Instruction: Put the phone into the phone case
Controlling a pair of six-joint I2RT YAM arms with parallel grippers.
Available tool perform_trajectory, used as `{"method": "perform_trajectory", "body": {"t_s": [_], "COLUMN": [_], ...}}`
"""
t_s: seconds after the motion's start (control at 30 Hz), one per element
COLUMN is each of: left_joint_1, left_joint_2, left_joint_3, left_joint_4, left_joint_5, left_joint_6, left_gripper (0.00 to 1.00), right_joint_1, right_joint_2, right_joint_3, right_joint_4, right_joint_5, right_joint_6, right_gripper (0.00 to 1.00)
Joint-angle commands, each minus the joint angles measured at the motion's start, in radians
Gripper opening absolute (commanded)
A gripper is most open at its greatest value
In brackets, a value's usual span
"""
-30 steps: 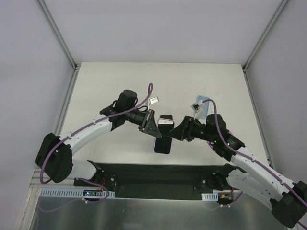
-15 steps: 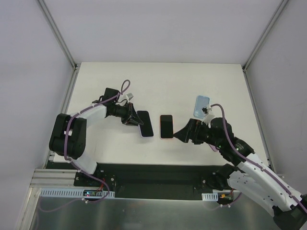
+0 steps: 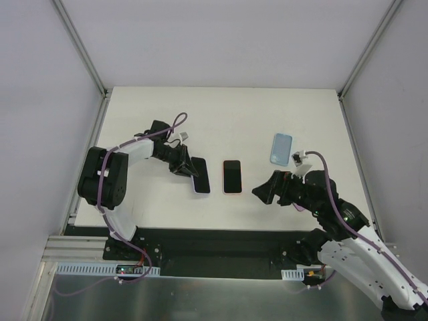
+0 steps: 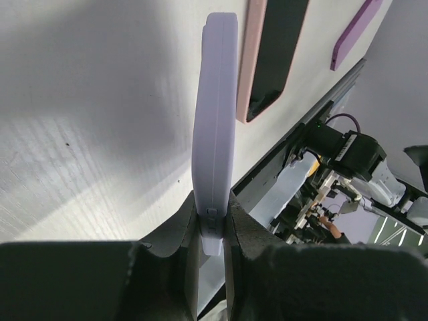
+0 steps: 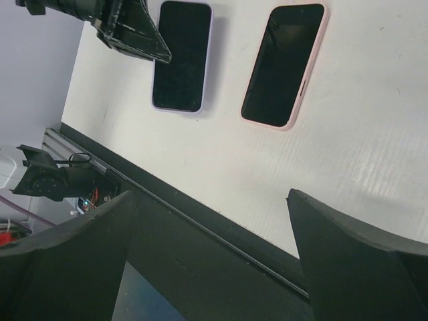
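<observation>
A phone with a dark screen in a lavender phone case [image 3: 201, 176] lies flat, on or just above the table, left of centre. My left gripper [image 3: 185, 166] is shut on its far left end. In the left wrist view I see the lavender edge [image 4: 215, 134] pinched between both fingers of the left gripper [image 4: 214, 208]. The right wrist view also shows this phone [image 5: 180, 57]. A second dark-screened phone with a pink rim [image 3: 231, 176] [image 5: 284, 63] lies at the centre. My right gripper [image 3: 262, 192] [image 5: 212, 197] is open and empty, to the right of the pink one.
A light blue case or phone back [image 3: 281, 148] lies at the back right. The black base plate [image 3: 221, 253] runs along the near table edge, under the right gripper in its wrist view. White walls and metal rails [image 3: 93, 144] bound the sides.
The two grippers were together over the centre. The left one has carried the lavender phone left and down to the table. The right one has opened and pulled back to the right.
</observation>
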Motion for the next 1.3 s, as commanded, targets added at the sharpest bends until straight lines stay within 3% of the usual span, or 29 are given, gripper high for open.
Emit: {"method": "perform_trajectory", "body": {"t_s": [0.0,0.2,0.37,0.6,0.77,1.03,1.13,1.27], "left_joint_1": [0.001,-0.001,-0.001,-0.001,-0.001,-0.001,-0.001,-0.001], "left_joint_2": [0.045,0.085,0.160,0.232,0.220,0.179,0.133,0.059], "left_joint_3": [0.031,0.060,0.143,0.207,0.223,0.259,0.295,0.336], "left_joint_4": [-0.051,-0.060,-0.106,-0.180,-0.212,-0.267,-0.319,-0.375], "left_joint_5": [0.020,0.018,0.106,0.008,-0.038,-0.103,-0.191,-0.291], "left_joint_6": [0.048,0.061,0.087,0.128,0.142,0.145,0.156,0.159], "left_gripper": [0.00,0.00,0.01,0.06,0.28,0.48,0.59,0.66], "right_joint_1": [-0.002,-0.003,-0.003,-0.003,-0.002,-0.002,-0.002,-0.002], "right_joint_2": [-0.058,-0.081,-0.094,-0.100,-0.103,-0.088,-0.045,0.038], "right_joint_3": [0.033,0.045,0.045,0.045,0.059,0.082,0.106,0.146], "right_joint_4": [-0.054,-0.085,-0.086,-0.109,-0.131,-0.171,-0.203,-0.232], "right_joint_5": [0.049,0.043,0.046,0.059,0.077,0.146,0.190,0.284], "right_joint_6": [-0.035,-0.046,-0.043,-0.040,-0.041,-0.040,-0.028,-0.012], "right_gripper": [0.96,0.96,0.96,0.96,0.96,0.96,0.96,0.96]}}
